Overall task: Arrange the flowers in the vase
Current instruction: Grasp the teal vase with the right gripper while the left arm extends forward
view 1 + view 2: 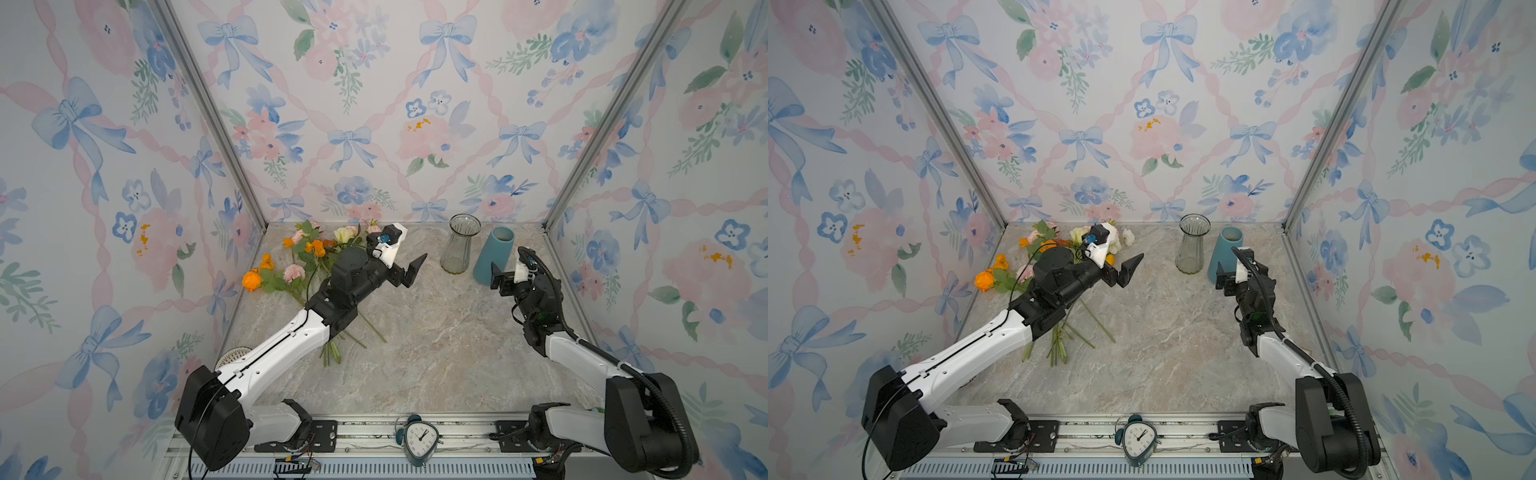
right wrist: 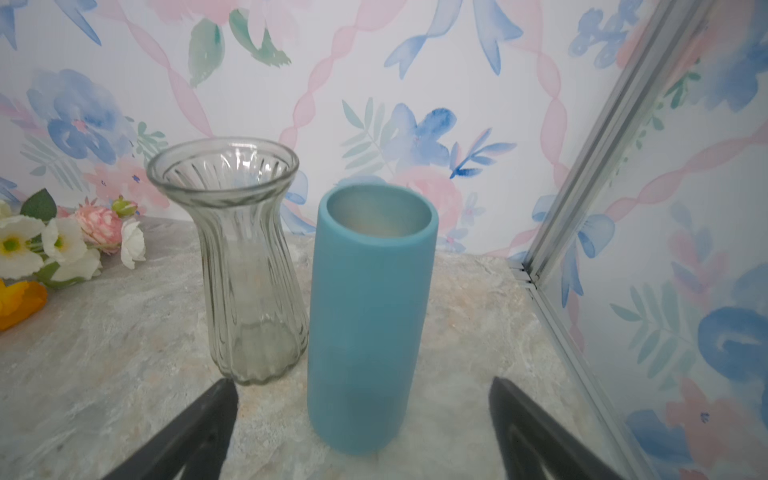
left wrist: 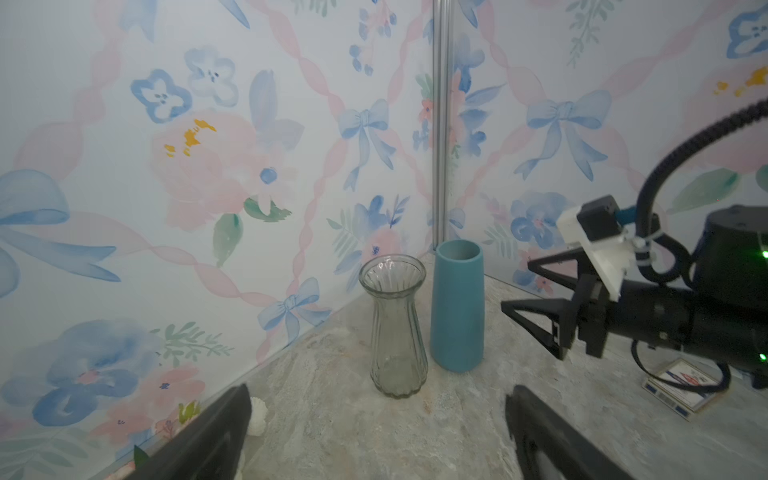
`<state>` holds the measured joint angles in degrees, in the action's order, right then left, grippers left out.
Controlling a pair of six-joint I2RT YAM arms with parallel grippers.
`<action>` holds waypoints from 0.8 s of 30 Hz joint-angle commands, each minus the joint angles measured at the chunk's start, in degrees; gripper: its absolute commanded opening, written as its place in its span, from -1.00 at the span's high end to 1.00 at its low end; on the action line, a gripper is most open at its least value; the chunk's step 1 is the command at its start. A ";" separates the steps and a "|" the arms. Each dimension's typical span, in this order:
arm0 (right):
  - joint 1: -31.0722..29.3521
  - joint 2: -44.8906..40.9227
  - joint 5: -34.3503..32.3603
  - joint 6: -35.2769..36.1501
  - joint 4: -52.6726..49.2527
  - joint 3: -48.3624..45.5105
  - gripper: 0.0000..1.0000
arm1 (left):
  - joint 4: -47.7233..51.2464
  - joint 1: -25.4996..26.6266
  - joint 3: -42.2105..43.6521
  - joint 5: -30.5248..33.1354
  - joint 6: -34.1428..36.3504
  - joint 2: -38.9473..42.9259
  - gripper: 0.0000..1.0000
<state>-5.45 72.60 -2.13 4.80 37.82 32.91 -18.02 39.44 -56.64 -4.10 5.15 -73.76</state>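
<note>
The flowers (image 1: 307,266) (image 1: 1000,278) lie in a bunch at the back left of the table, stems toward the front; my left arm crosses over the stems. My left gripper (image 1: 409,272) (image 1: 1127,268) (image 3: 376,419) is open and empty, just right of the blooms, facing the vases. A clear ribbed glass vase (image 1: 459,245) (image 3: 397,332) (image 2: 245,266) and a blue vase (image 1: 494,257) (image 3: 457,307) (image 2: 370,316) stand upright side by side at the back right. My right gripper (image 1: 496,276) (image 3: 519,286) (image 2: 361,399) is open, close in front of the blue vase, not touching it.
Wallpapered walls with aluminium posts (image 1: 216,120) close in the table on three sides. An alarm clock (image 1: 419,440) lies on the front rail. A small flat box (image 3: 681,390) sits on the table under my right arm. A white round object (image 1: 235,357) shows beneath my left arm.
</note>
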 commanded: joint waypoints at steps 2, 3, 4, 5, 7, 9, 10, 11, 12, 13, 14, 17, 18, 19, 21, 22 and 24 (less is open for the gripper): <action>2.57 3.97 5.37 0.17 -3.14 5.39 -0.94 | -4.33 2.20 6.75 0.60 6.14 -0.68 -0.96; 2.82 5.14 5.97 0.45 -3.00 6.48 -0.94 | -4.30 2.67 6.81 1.32 5.78 -0.87 -0.96; 2.90 6.57 6.09 0.70 -2.56 7.58 -0.94 | -4.38 3.41 7.05 2.68 5.94 -0.59 -0.96; 3.07 7.90 6.10 0.78 -2.25 8.56 -0.94 | -4.35 3.98 7.31 3.51 6.70 -0.09 -0.96; 3.17 10.81 6.85 1.22 -1.93 10.67 -0.94 | -4.47 4.88 8.00 5.57 8.23 1.16 -0.96; 3.25 13.06 7.80 1.35 -1.13 12.08 -0.94 | -4.89 5.11 8.92 6.14 8.68 2.22 -0.96; 3.34 13.96 8.41 1.38 -0.17 12.41 -0.94 | -5.17 5.12 9.47 5.96 8.81 2.54 -0.96; 3.34 14.65 8.46 1.27 0.62 12.78 -0.94 | -5.20 5.27 9.78 5.76 9.15 2.64 -0.96; 3.44 15.46 8.28 1.16 1.06 13.42 -0.94 | -5.19 5.50 9.97 5.82 9.53 2.57 -0.96; 3.53 16.33 8.29 0.92 0.97 14.24 -0.94 | -5.24 5.71 10.02 6.02 9.70 2.48 -0.96; 3.61 17.09 8.44 0.92 0.75 15.02 -0.94 | -5.25 5.84 10.06 6.01 9.84 2.35 -0.96; 3.74 19.46 8.46 0.96 0.50 16.91 -0.94 | -5.26 6.17 10.09 6.03 9.80 2.04 -0.96; 3.89 20.29 8.46 0.99 0.50 17.54 -0.94 | -5.32 6.26 10.23 6.12 9.94 1.96 -0.96; 4.02 21.16 8.43 0.99 0.70 18.11 -0.94 | -5.39 6.26 10.32 6.16 10.19 1.97 -0.96; 4.29 21.93 8.59 0.84 1.35 18.98 -0.94 | -5.60 6.34 10.57 6.76 10.50 1.90 -0.96; 4.35 23.68 8.68 0.75 1.77 19.35 -0.94 | -5.78 6.28 10.67 7.06 10.58 1.83 -0.96; 4.56 24.80 8.79 0.51 2.17 19.99 -0.94 | -5.89 6.34 10.73 7.35 10.76 1.69 -0.96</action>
<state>-1.54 95.57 5.82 5.41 38.22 51.13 -22.31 45.43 -46.70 2.15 14.83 -71.94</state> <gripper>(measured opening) 0.969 0.980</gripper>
